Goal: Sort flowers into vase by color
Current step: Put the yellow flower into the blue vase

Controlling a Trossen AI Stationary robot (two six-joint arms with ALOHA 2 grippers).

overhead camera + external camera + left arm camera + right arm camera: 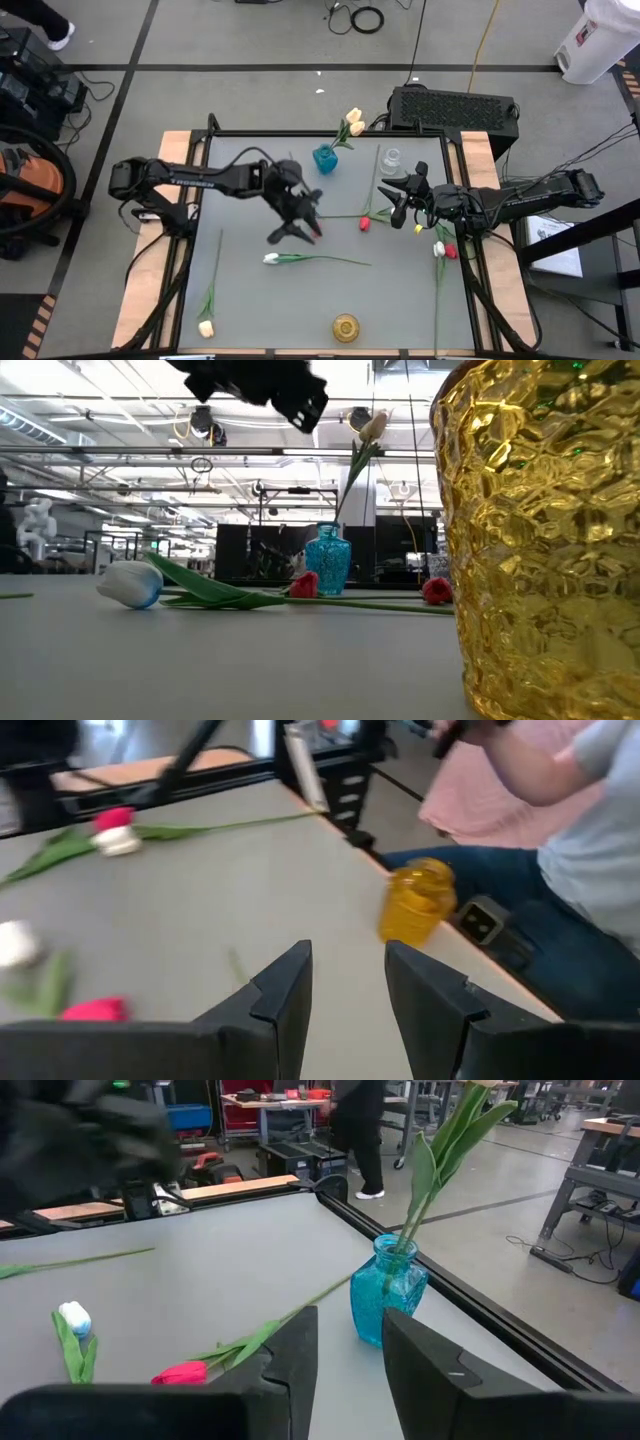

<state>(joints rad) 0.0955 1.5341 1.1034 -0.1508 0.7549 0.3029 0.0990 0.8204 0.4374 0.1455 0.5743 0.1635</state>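
Observation:
My left gripper (pixel 298 228) (pixel 348 980) hangs open above the table's middle, nothing between its fingers, over a white tulip (pixel 272 258) lying flat. A red tulip (pixel 365 222) (pixel 180 1373) lies flat to its right. My right gripper (pixel 392 203) (pixel 350 1345) waits open at the right, pointing at the blue vase (pixel 325 158) (pixel 388 1290), where cream-yellow tulips (pixel 353 122) stand by their stems. A red and a white tulip (pixel 441 250) lie at the right edge, a cream one (pixel 206 328) near left.
A gold vase (pixel 346 326) (pixel 418 900) stands at the near edge, filling the low view's right (pixel 545 540). A clear vase (pixel 390 160) stands at the back right. A seated person (pixel 590 870) shows beyond the near edge. A black frame (pixel 300 133) rims the table.

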